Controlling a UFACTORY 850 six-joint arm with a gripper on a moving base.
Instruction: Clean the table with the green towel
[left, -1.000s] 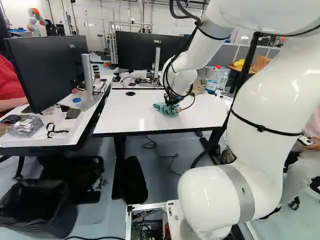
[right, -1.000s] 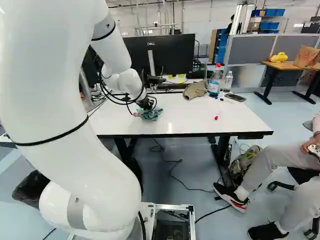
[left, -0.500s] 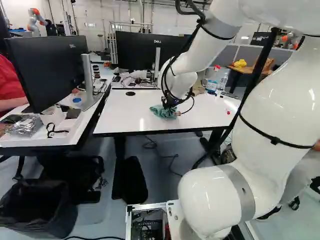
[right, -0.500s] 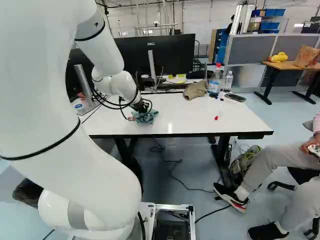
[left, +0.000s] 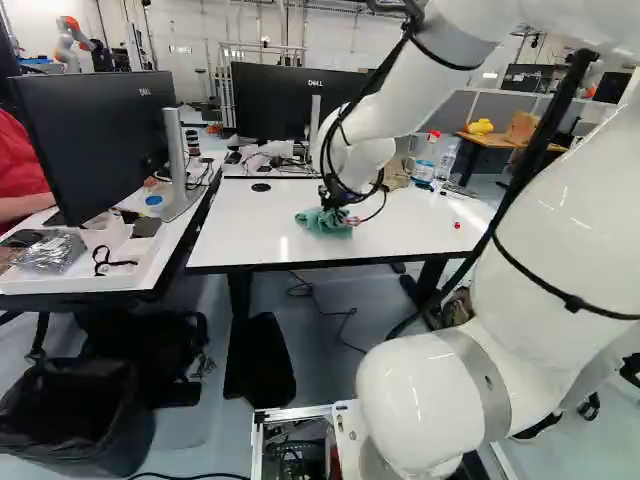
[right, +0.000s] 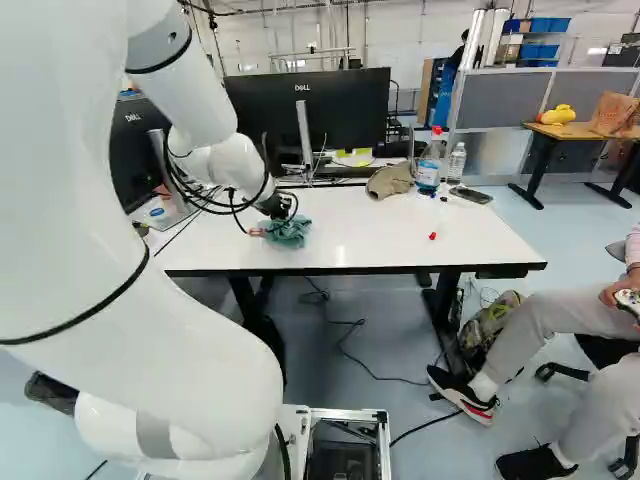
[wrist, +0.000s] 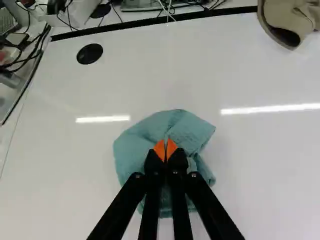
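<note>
My gripper (left: 333, 201) reaches down to the white table (left: 250, 232) in the left base view, at the green towel (left: 320, 222). Seen from the right base view, the crumpled towel (right: 288, 233) lies left of the table's middle, just under the gripper. In the wrist view the gripper (wrist: 165, 150) has its orange-tipped fingers together, shut on the towel (wrist: 150, 131); cloth spreads ahead of and to both sides of them. The exact pinched fold is hidden. A small red object (right: 432, 236) lies on the table further right.
A beige cap (right: 390, 180), bottles (right: 429, 170) and a dark flat object (right: 471, 195) stand or lie at the back right. A monitor (left: 290, 100) is behind the table; another (left: 100, 140) stands at left. Another robot (left: 72, 38) is far back. A person sits at right.
The arm has swung left in both base views, and the towel has slid left across the table with the gripper. The base has not moved.
</note>
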